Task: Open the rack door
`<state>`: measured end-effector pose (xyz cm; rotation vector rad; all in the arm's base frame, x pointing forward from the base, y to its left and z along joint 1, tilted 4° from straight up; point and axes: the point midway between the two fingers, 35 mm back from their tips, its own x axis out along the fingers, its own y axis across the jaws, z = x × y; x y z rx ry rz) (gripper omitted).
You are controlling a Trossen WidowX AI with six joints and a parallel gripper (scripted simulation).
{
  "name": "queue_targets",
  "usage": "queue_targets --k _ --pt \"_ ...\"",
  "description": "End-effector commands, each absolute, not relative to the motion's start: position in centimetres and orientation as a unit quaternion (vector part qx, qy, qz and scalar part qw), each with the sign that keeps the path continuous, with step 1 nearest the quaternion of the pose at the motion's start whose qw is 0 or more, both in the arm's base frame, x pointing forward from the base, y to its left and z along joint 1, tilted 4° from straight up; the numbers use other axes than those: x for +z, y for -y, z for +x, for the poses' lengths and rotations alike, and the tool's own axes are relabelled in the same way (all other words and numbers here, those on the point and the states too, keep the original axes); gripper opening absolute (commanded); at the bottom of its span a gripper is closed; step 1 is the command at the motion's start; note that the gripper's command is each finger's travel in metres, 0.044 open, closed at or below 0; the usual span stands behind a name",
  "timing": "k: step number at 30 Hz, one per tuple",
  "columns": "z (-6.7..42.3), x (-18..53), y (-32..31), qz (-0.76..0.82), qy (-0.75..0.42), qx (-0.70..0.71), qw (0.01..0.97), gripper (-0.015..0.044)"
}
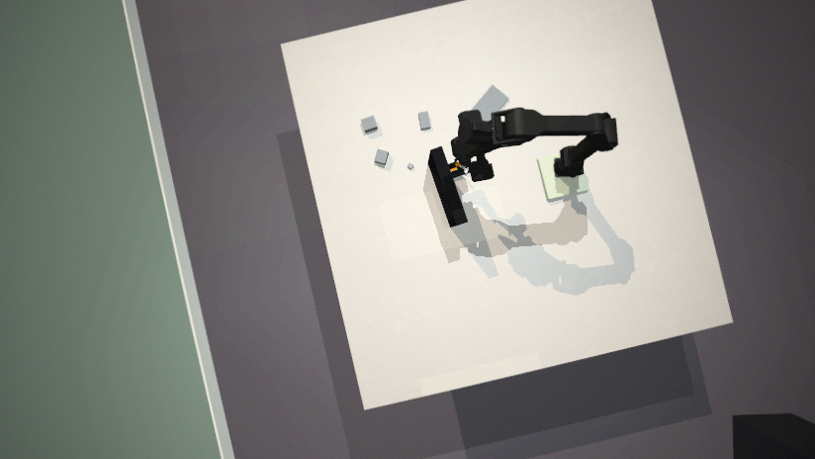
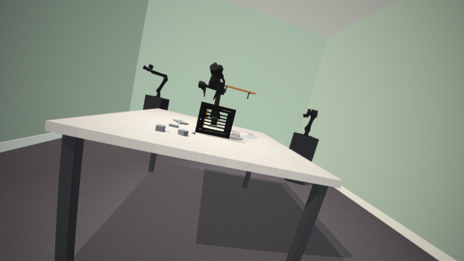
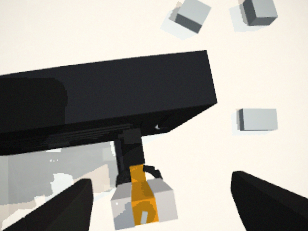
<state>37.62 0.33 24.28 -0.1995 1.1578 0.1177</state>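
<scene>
Rack [image 1: 447, 191] [image 2: 199, 120] [image 3: 125, 86], one, black, standing on the surface [image 1: 512, 330] [image 2: 162, 145] [image 3: 40, 29]; door apparently shut. Handle [image 1: 455, 168] [image 2: 207, 109] [image 3: 145, 191], one, orange and grey, projecting from the rack's arm-facing side. Jaws, one pair, released, parted wide and holding nothing; in the exterior view they point down above the rack's top edge, and in the wrist view the handle shows between the fingers [image 2: 204, 91], nearer one than the other. Step in hand, by judgement: lining up and lowering over the handle. Best done by centring first, keeping the nearer finger off the handle's edge, descending clear of the rack's face, and squeezing only once both pads flank the grip; the quarter turn should follow the handle's own axis. Obscured: the handle's lower part, hidden from above; the latch, not discernible; the remaining height above the grip, hard to judge; the rack's far end, cut off in the wrist view.
</scene>
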Motion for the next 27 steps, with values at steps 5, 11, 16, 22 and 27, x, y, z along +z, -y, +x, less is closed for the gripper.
queue_targets --k 5,11,16,22,27 --pt "37.1 23.6 -0.4 -0.106 -0.6 0.069 0.79 0.0299" --pt "36.5 23.2 -0.5 -0.112 -0.642 0.082 0.754 0.0299" --pt "36.4 23.1 -0.6 -0.114 -0.653 0.085 0.744 0.0299" --pt "36.5 22.2 -0.5 -0.115 -0.66 0.085 0.738 0.0299" --pt "36.6 21.4 -0.5 -0.117 -0.666 0.086 0.731 0.0299"
